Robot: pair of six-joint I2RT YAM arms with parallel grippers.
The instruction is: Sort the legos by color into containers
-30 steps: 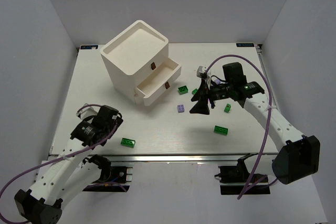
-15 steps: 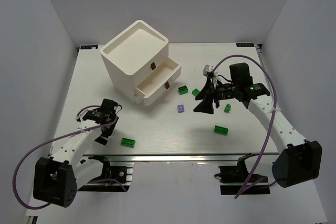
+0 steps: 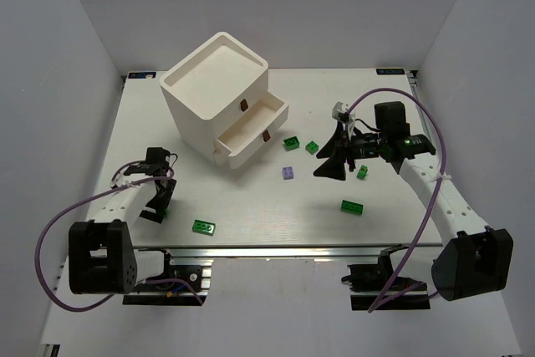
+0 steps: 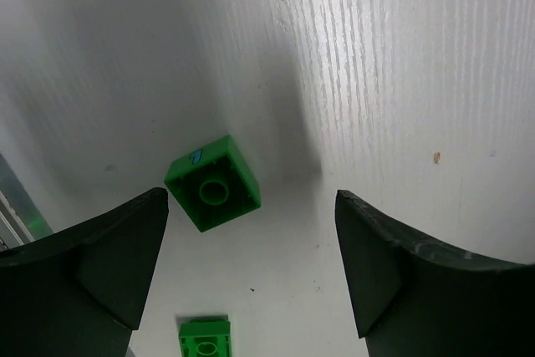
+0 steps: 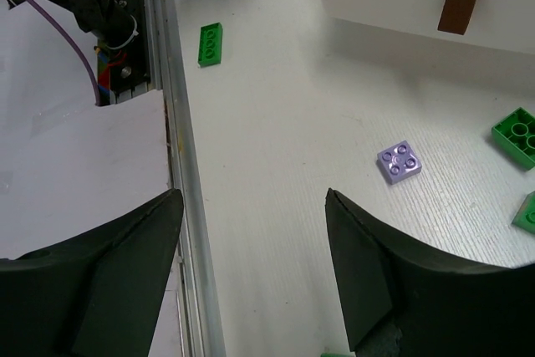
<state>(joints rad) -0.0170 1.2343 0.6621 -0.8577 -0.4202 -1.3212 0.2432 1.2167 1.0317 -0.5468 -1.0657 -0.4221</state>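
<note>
The white cabinet (image 3: 216, 89) stands at the back left with two drawers (image 3: 251, 127), the lower one pulled open, each with a red-brown handle (image 5: 459, 8). Green legos (image 3: 291, 143) lie scattered in front of it, with a pale purple one (image 3: 288, 173) (image 5: 399, 161) and a long green one (image 3: 203, 227) (image 5: 210, 43). My left gripper (image 3: 155, 206) (image 4: 266, 216) is open low over the near-left of the table. An upturned green brick (image 4: 213, 194) lies between its fingers, close to the left one. My right gripper (image 3: 333, 163) (image 5: 252, 198) hangs open above the table, right of the purple lego.
A metal rail (image 5: 180, 165) runs along the table's near edge, with cables and a clamp beyond it. A second small green brick (image 4: 205, 340) lies just below the left gripper's fingers. White walls enclose the table on three sides.
My left arm has swung left and back, bringing its gripper down at the near-left. My right gripper has shifted slightly right and away from the purple lego. The legos have not moved.
</note>
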